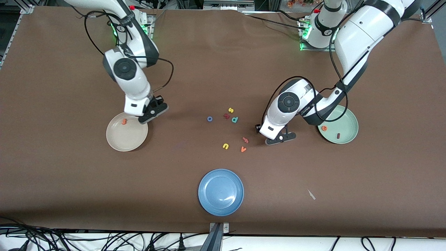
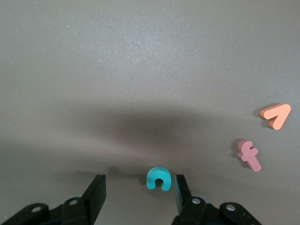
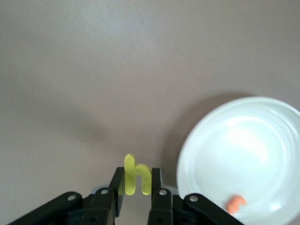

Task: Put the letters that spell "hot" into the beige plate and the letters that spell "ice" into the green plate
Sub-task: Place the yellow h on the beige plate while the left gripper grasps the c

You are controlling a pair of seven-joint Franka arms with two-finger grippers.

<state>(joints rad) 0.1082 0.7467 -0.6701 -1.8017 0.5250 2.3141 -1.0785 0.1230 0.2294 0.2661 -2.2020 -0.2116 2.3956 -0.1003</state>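
Closing my left hand (image 2: 139,190) on the teal c (image 2: 158,178) is the step in hand. The fingers stand apart with the c on the counter (image 1: 223,62) between them, nearer one finger than the other, and neither pad touches it yet. For a good grasp I should centre the c between the pads, keep the fingertips low against the counter surface and squeeze evenly, so the small foam piece does not tip or slide out. The pink f (image 2: 248,155) and orange v (image 2: 275,115) lie close by; they are not wanted and should stay undisturbed.

Taking the green plate (image 1: 350,120) as landmark: the orange e (image 1: 324,128) and the dark red i (image 1: 338,135) already lie in it. The c and my left hand are just beside it, toward the right arm's end of the counter. Lifting straight up before carrying across should clear the rim.

My right hand (image 3: 137,187) is clamped on the yellow h (image 3: 136,177), held upright, over the counter just beside the beige plate's (image 1: 118,141) rim. The orange t (image 1: 123,121) lies in that plate. The blue o (image 1: 209,119) waits mid-counter, well apart from the green plate, with the yellow s (image 1: 230,110) and teal p (image 1: 235,120) near it.
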